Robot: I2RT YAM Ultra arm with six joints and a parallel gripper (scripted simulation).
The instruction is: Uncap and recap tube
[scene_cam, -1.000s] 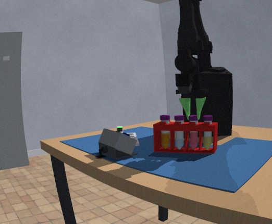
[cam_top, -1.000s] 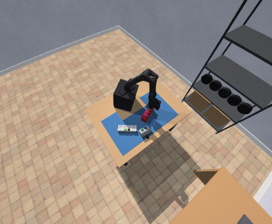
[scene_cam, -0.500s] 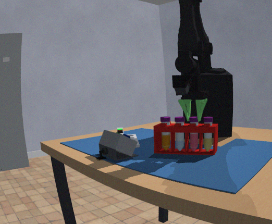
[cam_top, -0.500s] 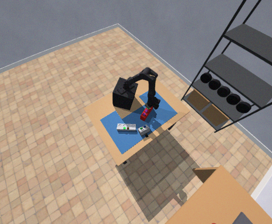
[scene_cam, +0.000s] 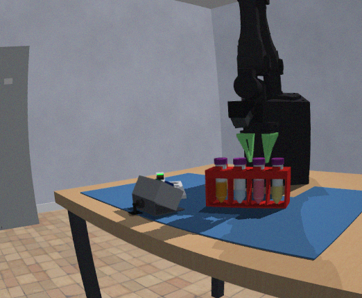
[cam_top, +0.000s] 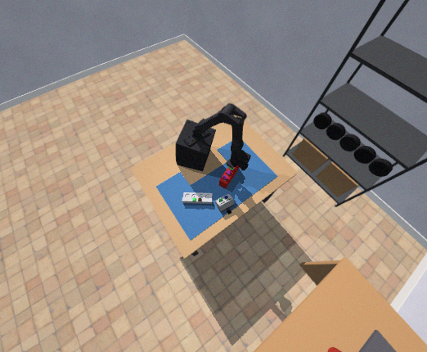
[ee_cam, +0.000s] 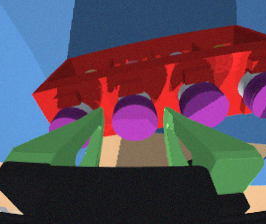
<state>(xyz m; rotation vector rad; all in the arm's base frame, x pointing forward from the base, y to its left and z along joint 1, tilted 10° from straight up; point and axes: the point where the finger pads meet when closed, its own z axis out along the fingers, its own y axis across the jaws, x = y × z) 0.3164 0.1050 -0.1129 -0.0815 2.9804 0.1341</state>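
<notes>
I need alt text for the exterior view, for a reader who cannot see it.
A black arm's green-fingered gripper, open, straddles the purple cap of the pink-filled tube in a red four-tube rack on a blue mat. A grey sloping desk stands to its left.
</notes>
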